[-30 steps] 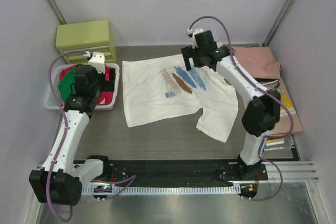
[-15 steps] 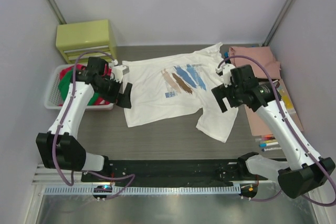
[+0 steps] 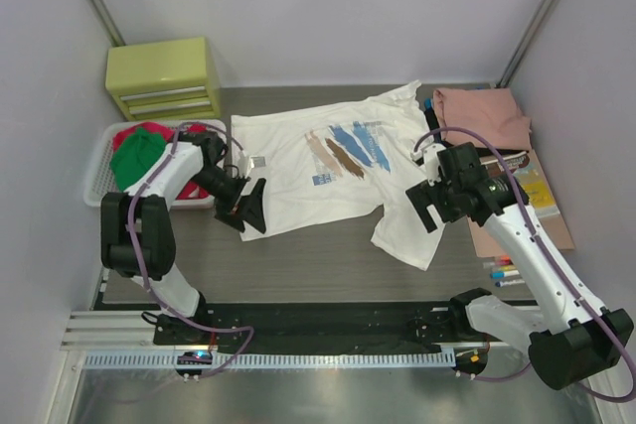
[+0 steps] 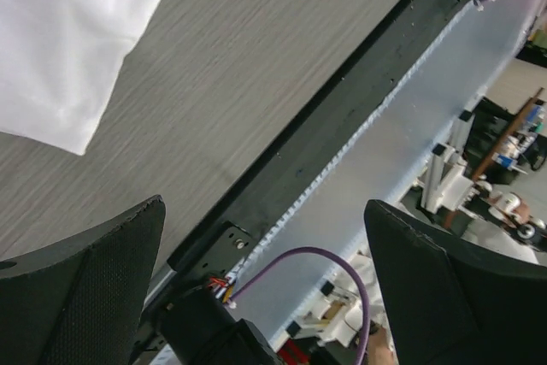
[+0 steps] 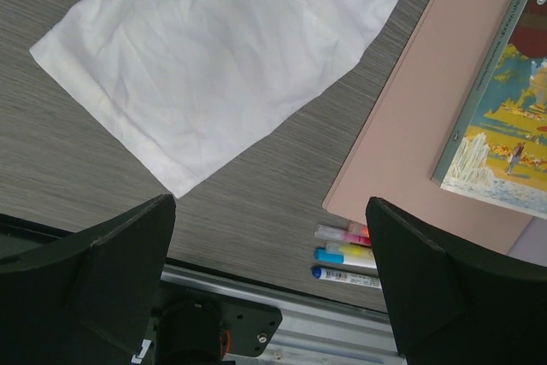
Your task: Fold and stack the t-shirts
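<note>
Folding can start: my left gripper point(image 3: 244, 209) and right gripper point(image 3: 425, 210) just dropped beside the white t-shirt point(image 3: 298, 181), both wide open.

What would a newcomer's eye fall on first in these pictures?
The white t-shirt with blue and brown brush strokes, spread out mid-table. An open claw stands at each side of it, the left claw at its left edge and the right claw at its right, both holding nothing. At the far left, red and green shirts fill a white basket.
</note>
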You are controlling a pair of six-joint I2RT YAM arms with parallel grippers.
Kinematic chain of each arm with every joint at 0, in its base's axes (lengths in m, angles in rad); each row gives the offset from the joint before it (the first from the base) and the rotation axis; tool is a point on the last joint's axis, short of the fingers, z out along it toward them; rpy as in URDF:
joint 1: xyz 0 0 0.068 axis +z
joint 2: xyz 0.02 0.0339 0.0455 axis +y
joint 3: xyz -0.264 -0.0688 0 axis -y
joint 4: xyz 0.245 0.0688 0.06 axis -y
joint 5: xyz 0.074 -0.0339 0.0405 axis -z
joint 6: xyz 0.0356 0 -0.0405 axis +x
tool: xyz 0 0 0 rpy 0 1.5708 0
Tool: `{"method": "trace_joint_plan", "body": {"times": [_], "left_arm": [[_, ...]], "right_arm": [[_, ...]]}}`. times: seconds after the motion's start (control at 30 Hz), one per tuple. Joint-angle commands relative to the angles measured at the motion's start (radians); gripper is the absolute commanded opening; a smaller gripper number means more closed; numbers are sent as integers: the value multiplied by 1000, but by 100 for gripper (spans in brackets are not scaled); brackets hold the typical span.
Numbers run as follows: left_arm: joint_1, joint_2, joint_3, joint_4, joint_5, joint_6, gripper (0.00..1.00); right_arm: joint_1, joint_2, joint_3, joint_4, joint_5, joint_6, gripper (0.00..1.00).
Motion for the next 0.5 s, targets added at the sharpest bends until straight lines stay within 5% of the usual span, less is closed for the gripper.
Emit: {"method": "trace_joint_plan", "body": {"times": [0.0, 0.2, 0.47], "left_arm": [[-7, 37, -12, 12, 85, -40, 100], [-7, 76, -19, 117, 64, -170, 100], [-2, 46, -74, 299, -254, -414, 100]], "right_arm": [[-3, 3, 18, 51, -19, -5, 100], [-5, 12, 8, 65, -19, -13, 100], [-5, -22, -6, 74, -2, -30, 100]]}}
